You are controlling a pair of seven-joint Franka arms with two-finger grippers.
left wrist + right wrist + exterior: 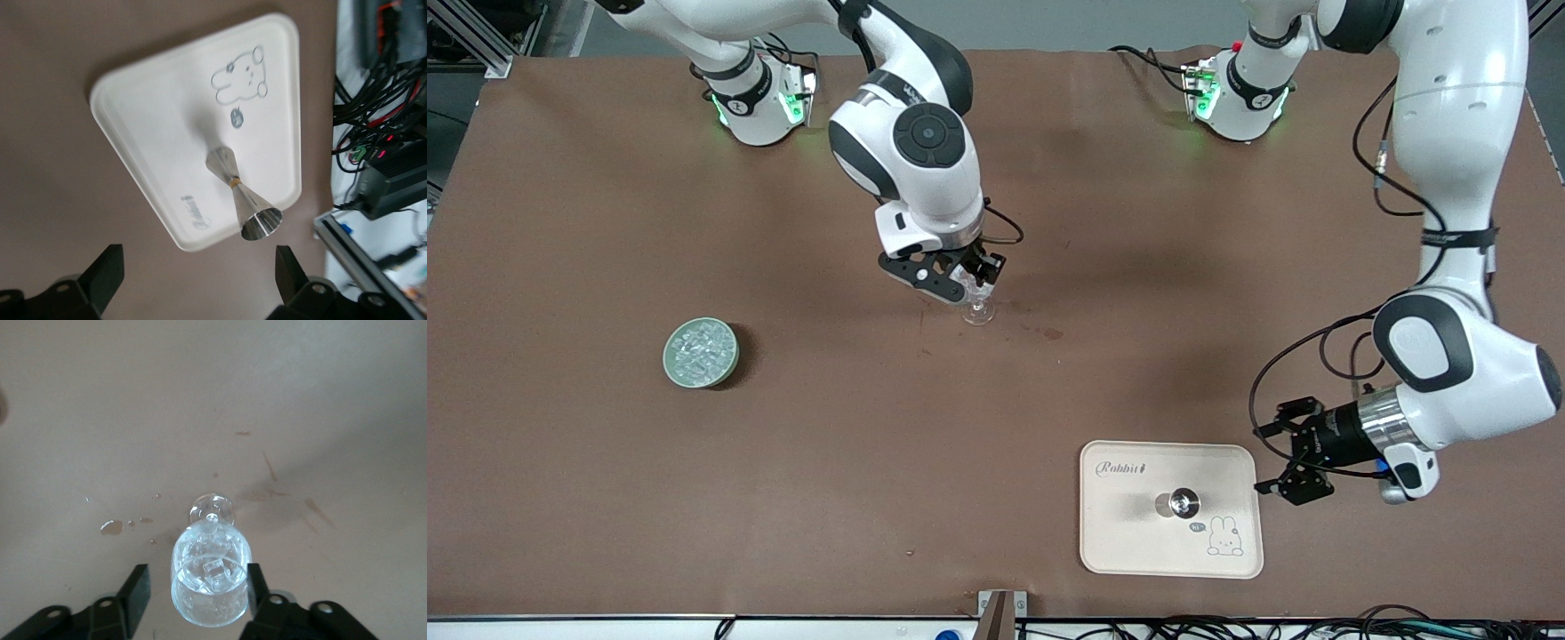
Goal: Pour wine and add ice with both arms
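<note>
On the brown bench point(560, 444), your right pincer point(193, 600) stands parted above the stemmed glass point(210, 580) holding ice point(215, 571); lift straight up without brushing its bowl. Left pincer point(200, 280) waits open beside the tray point(1112, 542), over the bench.

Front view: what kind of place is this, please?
Probably a robot lab test bench, not a real bar: two white arms bolted to a brown table, loose cables at its edge, and a metal jigger on a tray.

Two glossy white jointed arms point(1449, 116) carry black joint bands, round grey caps, looping black cables, black finger grippers and green-lit bases point(760, 102).
</note>
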